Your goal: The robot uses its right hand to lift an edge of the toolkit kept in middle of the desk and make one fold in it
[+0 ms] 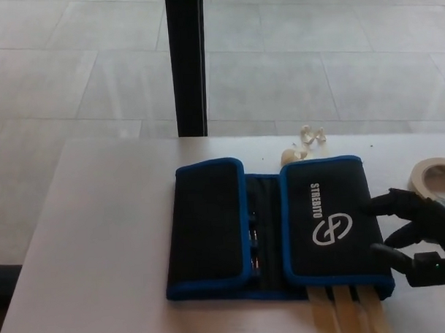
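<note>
The black, blue-edged toolkit (272, 227) lies flat in the middle of the white desk (108, 236), with both side flaps folded inward. The right flap (the one printed with a white logo and lettering) lies just left of the right hand's fingertips (381, 201), and the left flap lies further left, beyond a narrow strip of the open middle section. The right hand (419, 236) sits at the toolkit's right edge with its fingers spread apart, the upper finger touching the flap's edge and the lower one over it, well above the bottom right corner; it clamps nothing. Three pale strips (348, 312) stick out from under the toolkit's bottom edge, below and left of the fingers. A roll of masking tape (433, 175) rests just above the hand, and small crumpled pale scraps (303, 143) lie beyond the toolkit's far edge.
</note>
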Motion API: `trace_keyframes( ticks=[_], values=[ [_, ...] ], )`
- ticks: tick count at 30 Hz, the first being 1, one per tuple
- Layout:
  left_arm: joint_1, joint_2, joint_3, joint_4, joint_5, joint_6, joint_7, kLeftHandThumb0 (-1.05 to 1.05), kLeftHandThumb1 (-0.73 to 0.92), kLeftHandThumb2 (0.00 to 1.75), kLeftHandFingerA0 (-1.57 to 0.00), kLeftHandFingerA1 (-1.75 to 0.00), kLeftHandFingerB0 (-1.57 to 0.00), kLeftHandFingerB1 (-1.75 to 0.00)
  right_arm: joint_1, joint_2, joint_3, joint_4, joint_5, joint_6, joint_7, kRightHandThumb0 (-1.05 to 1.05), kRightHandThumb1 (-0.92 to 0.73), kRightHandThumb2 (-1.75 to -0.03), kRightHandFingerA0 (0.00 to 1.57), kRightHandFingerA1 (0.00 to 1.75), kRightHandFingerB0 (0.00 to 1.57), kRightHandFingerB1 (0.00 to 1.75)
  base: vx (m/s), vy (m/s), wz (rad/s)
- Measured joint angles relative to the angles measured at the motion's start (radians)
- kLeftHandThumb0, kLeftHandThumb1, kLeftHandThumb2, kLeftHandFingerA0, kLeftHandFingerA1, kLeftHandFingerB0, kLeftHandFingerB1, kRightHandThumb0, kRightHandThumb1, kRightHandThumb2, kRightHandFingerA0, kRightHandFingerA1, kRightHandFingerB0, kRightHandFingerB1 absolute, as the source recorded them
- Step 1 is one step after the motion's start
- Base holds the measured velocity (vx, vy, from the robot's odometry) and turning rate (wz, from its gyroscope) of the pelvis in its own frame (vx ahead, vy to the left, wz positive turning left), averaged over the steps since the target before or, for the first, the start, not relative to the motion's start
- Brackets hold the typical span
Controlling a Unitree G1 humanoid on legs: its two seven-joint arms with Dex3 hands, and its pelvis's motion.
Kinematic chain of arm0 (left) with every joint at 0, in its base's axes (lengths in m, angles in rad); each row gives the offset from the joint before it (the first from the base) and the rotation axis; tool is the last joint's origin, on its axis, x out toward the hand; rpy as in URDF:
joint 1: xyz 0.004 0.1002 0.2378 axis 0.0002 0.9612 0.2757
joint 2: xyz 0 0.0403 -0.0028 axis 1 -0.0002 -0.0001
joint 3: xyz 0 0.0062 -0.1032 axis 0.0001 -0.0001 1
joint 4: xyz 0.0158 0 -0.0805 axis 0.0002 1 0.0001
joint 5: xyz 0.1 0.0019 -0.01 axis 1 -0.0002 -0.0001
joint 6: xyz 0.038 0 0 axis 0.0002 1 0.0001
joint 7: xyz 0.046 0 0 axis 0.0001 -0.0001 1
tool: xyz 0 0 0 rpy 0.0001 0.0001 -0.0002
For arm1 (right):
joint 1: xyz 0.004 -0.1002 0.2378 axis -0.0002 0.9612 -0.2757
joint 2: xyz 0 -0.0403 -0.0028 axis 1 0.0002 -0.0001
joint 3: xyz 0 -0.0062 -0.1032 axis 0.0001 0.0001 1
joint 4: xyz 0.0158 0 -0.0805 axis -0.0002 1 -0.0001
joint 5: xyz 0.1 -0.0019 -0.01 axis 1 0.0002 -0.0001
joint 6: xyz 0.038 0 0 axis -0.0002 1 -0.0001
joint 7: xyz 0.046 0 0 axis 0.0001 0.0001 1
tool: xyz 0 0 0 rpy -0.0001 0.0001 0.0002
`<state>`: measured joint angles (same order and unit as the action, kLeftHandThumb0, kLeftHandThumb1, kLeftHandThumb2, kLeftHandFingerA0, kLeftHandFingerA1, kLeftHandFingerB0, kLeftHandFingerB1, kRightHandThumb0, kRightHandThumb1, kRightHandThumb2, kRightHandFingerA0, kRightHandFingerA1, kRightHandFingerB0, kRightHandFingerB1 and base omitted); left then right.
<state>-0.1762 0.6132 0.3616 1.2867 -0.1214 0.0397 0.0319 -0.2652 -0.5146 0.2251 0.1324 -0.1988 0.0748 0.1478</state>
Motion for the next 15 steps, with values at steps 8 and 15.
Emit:
trace_keyframes(
  ticks=[8, 15],
  values=[
    [0.008, 0.0, 0.005, 0.0, -0.002, 0.0, 0.0, -0.59, 0.75, 0.62, -0.68, -0.74, -0.43, -0.52, 0.013, -0.177, -0.008, -0.094, -0.075, -0.062, 0.07, -0.48, -0.68, -0.61, 0.64, 0.54, 0.49, 0.42, 0.0, 0.0, 0.0],
    [0.016, 0.0, 0.011, 0.0, -0.002, 0.0, 0.0, -0.59, 0.74, 0.62, -0.67, -0.73, -0.45, -0.53, 0.003, -0.349, -0.198, -0.189, -0.067, -0.071, 0.147, -0.5, -0.68, -0.61, 0.72, 0.48, 0.51, 0.4, 0.0, 0.0, 0.0]
  ],
)
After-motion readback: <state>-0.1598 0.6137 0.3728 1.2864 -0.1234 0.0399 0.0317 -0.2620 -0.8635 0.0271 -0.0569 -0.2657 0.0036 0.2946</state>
